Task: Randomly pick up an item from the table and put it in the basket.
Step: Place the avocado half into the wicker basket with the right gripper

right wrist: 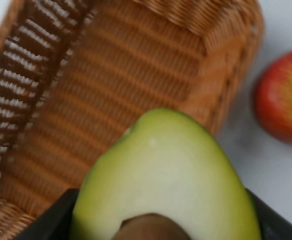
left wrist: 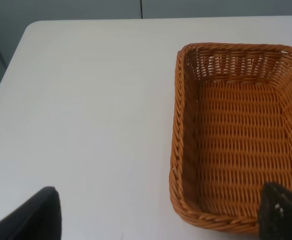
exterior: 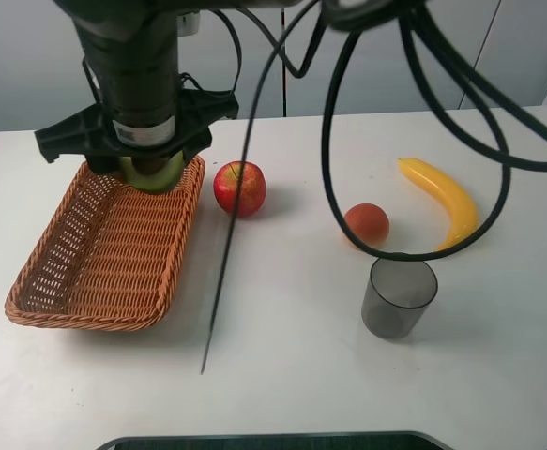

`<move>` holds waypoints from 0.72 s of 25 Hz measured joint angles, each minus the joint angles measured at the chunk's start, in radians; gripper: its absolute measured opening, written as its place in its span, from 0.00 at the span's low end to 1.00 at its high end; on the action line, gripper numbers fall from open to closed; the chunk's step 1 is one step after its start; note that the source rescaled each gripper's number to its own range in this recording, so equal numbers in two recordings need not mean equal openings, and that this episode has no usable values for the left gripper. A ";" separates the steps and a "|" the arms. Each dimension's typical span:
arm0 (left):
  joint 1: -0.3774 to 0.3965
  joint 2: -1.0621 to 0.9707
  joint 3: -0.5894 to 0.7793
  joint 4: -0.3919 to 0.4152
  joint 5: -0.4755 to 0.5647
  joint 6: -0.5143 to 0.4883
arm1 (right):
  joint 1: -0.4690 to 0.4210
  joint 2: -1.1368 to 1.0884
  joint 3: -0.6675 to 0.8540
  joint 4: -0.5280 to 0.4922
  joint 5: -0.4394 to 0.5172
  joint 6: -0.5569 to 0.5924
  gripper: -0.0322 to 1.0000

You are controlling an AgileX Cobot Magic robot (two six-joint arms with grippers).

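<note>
I see the right jaws gripping the avocado, which hangs over the far end of the basket on the desk, close to the apple, while the left jaws stand wide apart near the basket's front edge.

Right arm reaches across to the left side of the exterior view, wrist pointing steeply down. Right gripper hangs low, fingers pressed on both sides of avocado, cut face toward the wrist camera. Left gripper angled down, fingers spread wide, holding nothing.
</note>
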 joint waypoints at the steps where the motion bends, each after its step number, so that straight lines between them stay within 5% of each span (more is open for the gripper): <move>1: 0.000 0.000 0.000 0.000 0.000 0.000 | 0.013 0.018 -0.017 -0.003 -0.009 -0.005 0.06; 11: 0.000 0.000 0.000 0.000 0.000 0.000 | 0.086 0.124 -0.037 -0.031 -0.244 -0.101 0.06; 18: 0.000 0.000 0.000 0.000 0.000 0.000 | 0.089 0.198 -0.037 -0.052 -0.279 -0.179 0.06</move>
